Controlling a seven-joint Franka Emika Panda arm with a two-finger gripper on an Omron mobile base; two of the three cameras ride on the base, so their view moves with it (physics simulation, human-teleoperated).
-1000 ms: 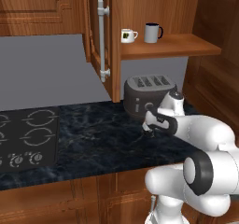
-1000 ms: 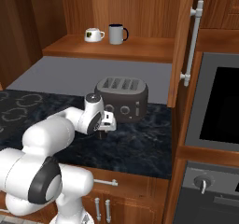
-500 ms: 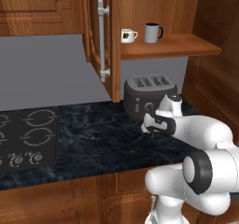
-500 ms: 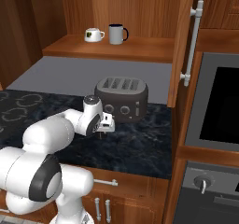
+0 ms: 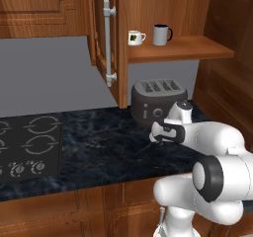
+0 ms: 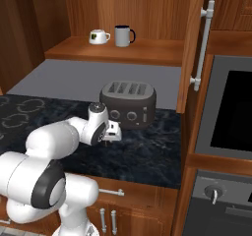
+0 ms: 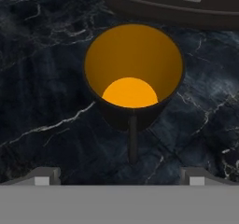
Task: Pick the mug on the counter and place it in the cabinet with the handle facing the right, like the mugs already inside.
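In the hand view the black mug [image 7: 133, 73] stands upright on the dark marbled counter [image 7: 42, 78], showing its orange-yellow interior. Its black loop handle [image 7: 133, 141] points toward the bottom of that view, between my fingertips. My gripper [image 7: 119, 178] is open, its tips spread wide on either side of the handle and touching nothing. In the base views the gripper [image 5: 157, 132] [image 6: 110, 132] hovers low over the counter in front of the toaster, and the hand hides the mug. The wooden cabinet [image 5: 178, 51] is open above.
A dark toaster [image 5: 158, 100] stands right behind the mug. On the cabinet shelf sit a grey mug [image 5: 161, 34] and a small white mug [image 5: 134, 37]. The open door with its silver bar [image 5: 107, 43] hangs at the left. A stovetop [image 5: 24, 147] lies far left, an oven [image 6: 231, 112] at the right.
The hand has sunk a little toward the counter in front of the toaster. The toaster and shelf mugs have not moved.
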